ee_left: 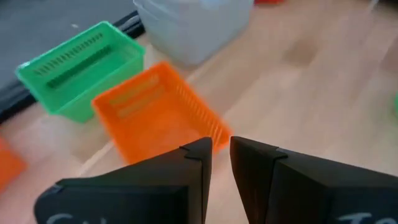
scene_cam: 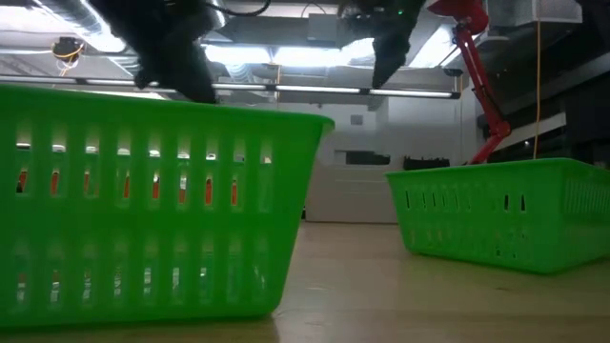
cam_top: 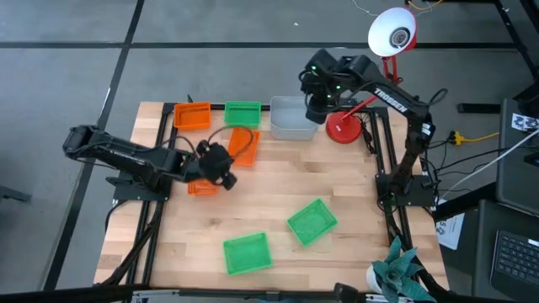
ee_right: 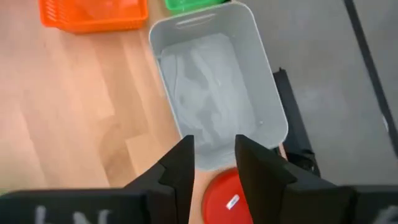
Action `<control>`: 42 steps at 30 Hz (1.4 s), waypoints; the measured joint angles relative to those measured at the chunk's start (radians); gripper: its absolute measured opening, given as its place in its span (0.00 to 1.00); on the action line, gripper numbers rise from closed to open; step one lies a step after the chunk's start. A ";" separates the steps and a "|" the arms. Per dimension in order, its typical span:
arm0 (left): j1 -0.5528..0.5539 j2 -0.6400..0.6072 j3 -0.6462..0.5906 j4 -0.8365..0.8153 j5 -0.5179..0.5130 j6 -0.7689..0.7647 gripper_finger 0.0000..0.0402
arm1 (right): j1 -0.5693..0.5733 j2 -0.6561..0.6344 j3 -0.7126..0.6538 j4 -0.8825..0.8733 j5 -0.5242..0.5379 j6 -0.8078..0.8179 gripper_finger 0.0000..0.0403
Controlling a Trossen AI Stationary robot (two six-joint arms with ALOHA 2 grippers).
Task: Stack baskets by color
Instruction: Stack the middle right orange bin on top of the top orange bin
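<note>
Left hand (cam_top: 221, 167), fingers slightly parted and holding nothing, is held at centre-left of the bench (cam_top: 354, 194) beside a tilted orange basket (cam_top: 242, 145), while the right hand (cam_top: 317, 108), spread and empty, hovers over the grey-white basket (cam_top: 290, 119) at upper centre.

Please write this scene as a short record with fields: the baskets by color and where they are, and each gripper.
orange baskets: one at far left corner; one tilted mid-table; one under left arm
green baskets: one at far edge; two near front
grey basket: far edge, beside lamp base
left gripper: beside the tilted orange basket, narrow gap, empty
right gripper: over the grey basket, open
</note>
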 joint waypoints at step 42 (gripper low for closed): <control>0.577 0.289 -0.001 0.118 0.380 0.036 0.13 | 0.195 -0.880 -0.432 0.198 -0.285 0.182 0.29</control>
